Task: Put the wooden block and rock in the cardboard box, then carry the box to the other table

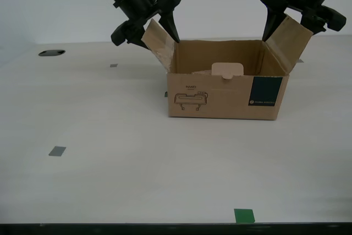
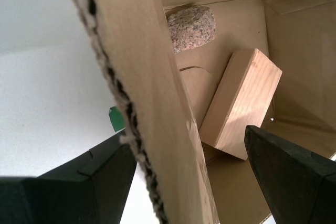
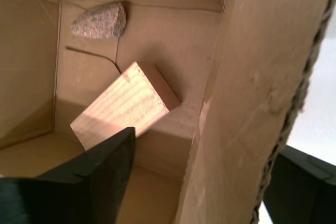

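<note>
With block and rock inside, both grippers' fingers straddled the cardboard box's floppy side flaps, not visibly clamped; I judged the walls firmer.

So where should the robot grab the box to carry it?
By the two side flaps of the cardboard box. They stand up and lean outward, so each pincer comes down from above, one finger inside and one outside. The wooden block and rock sit loose inside.

Arms: matte black, blocky housings, black cable loop
End effectors: my first end effector and my second end effector, black tapered wedge fingers
</note>
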{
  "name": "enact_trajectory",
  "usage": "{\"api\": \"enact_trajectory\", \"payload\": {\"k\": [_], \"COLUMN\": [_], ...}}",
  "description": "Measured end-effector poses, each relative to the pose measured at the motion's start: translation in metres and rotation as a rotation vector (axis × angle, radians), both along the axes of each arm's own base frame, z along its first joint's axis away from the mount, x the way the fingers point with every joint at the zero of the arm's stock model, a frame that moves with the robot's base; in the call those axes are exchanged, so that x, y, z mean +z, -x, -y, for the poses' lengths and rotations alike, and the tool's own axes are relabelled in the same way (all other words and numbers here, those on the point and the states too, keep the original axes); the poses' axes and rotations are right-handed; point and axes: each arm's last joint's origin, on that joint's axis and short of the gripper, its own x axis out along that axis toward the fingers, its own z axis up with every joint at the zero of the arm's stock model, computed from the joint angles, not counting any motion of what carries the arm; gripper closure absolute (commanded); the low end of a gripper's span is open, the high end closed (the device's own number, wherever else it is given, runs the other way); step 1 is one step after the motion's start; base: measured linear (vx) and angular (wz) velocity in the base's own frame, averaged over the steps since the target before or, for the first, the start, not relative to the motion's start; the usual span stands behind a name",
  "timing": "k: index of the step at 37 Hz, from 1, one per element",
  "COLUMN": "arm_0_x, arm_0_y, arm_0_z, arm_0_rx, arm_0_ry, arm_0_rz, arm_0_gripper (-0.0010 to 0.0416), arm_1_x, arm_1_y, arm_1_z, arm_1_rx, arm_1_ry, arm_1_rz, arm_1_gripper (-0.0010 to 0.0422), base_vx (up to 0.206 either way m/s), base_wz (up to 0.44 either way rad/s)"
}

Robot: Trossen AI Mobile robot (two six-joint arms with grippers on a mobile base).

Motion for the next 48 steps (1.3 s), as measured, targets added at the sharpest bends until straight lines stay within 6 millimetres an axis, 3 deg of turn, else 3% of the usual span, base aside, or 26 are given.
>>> {"api": "enact_trajectory", "payload": {"k": [7,16,18,38,48], "arm_0_x": [0.0,0.0,0.0,0.001,0.014], "arm_0_y": [0.0,0.0,0.0,0.001,0.009], "arm_0_z": [-0.001,-0.002,-0.002,-0.002,-0.003], "arm_0_rx": [-0.007,-0.008,-0.011,-0.045,-0.054], "arm_0_ry": [-0.003,-0.002,-0.002,-0.007,-0.01], "arm_0_rz": [0.0,-0.002,-0.005,-0.023,-0.021], "arm_0_gripper": [0.0265,0.0411,0.0403,0.0407,0.0407], "arm_1_x": [0.0,0.0,0.0,0.001,0.005], "arm_1_y": [0.0,0.0,-0.001,-0.002,0.001], "arm_1_z": [0.0,0.0,0.0,0.0,0.0], "arm_1_rx": [0.0,-0.013,-0.016,-0.018,-0.042], "arm_1_ry": [0.0,-0.003,-0.005,-0.011,0.03], "arm_1_rz": [-0.001,0.016,0.024,0.042,0.019], "arm_1_gripper": [0.0215,0.042,0.0406,0.0414,0.0414], "base_vx": [0.0,0.0,0.0,0.0,0.0], "base_wz": [0.0,0.0,0.0,0.0,0.0]}}
